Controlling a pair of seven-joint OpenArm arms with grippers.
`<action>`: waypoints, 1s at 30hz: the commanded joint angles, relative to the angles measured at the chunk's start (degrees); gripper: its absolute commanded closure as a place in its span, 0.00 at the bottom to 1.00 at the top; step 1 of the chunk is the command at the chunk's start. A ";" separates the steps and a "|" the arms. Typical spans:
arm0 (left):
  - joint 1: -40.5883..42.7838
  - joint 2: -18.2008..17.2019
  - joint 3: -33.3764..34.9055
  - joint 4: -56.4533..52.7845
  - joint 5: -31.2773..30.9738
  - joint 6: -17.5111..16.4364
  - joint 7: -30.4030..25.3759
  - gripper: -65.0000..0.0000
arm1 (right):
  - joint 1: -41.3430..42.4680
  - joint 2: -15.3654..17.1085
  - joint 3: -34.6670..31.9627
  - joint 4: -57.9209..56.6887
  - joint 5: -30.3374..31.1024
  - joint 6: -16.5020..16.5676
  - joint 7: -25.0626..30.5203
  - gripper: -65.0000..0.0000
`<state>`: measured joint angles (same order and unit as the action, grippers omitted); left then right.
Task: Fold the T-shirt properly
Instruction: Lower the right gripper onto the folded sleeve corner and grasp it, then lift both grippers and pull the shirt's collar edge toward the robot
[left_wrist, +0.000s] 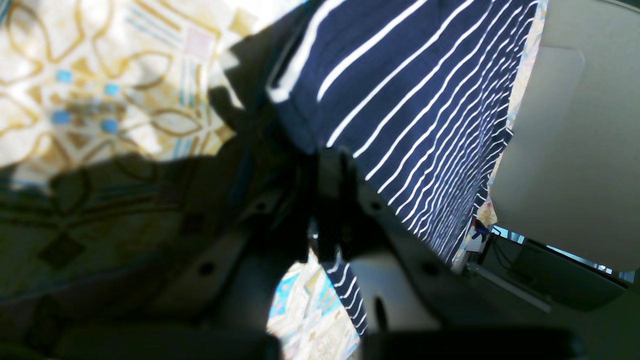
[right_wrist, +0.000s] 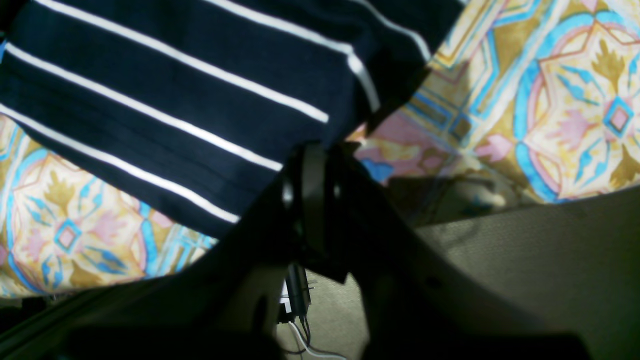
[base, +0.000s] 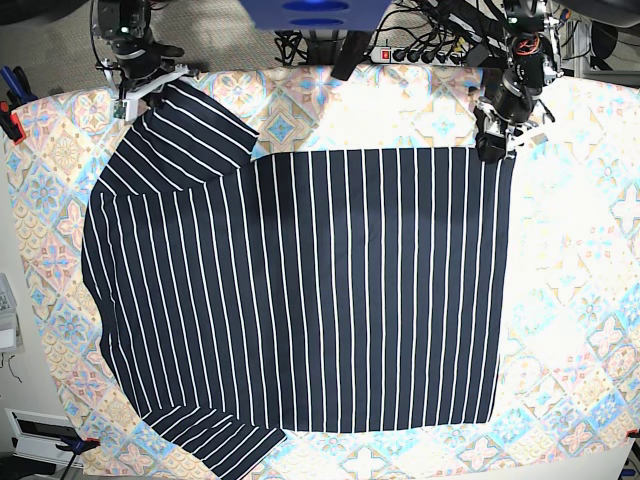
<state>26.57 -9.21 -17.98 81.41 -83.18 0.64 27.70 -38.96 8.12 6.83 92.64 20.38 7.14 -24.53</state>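
Lying flat across the tablecloth (base: 590, 250), the T-shirt (base: 300, 290) is spread out with its stripes running toward the far edge in the base view, hem side toward that view's right, sleeves toward its left. Left gripper (base: 493, 147) sits at the far hem corner, on the base view's right; in the left wrist view the left gripper (left_wrist: 320, 165) has its dark jaws closed together with a fold of striped cloth (left_wrist: 415, 100) pinched between them, and a strip of the same cloth hangs below the jaws. Right gripper (base: 152, 88) sits at the tip of the far sleeve, on the base view's left. In the right wrist view the right gripper (right_wrist: 312, 165) shows its jaws drawn tight on the sleeve edge (right_wrist: 200, 100), the cloth running up and away from the pinch, patterned tablecloth (right_wrist: 550, 100) beneath. Near sleeve lies flat at the base view's lower left, partly folded at the table edge. Cables (base: 420, 40) cluster beyond the far edge of the table.
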 joint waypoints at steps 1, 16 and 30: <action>0.38 -0.50 -0.26 0.75 -0.56 -0.78 0.03 1.00 | -0.91 0.01 -0.11 1.65 0.50 0.91 -1.27 1.00; 6.71 -1.73 -0.26 3.21 -0.47 -0.86 0.12 1.00 | -7.85 0.01 9.83 6.30 0.50 1.00 -1.44 1.00; 15.24 -1.73 0.00 7.96 -0.65 -0.86 0.12 1.00 | -14.62 1.59 10.88 6.30 0.50 1.00 -0.92 1.00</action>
<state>41.34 -10.44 -17.72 88.58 -83.20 0.43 28.12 -52.64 9.39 17.26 98.17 21.04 8.36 -26.17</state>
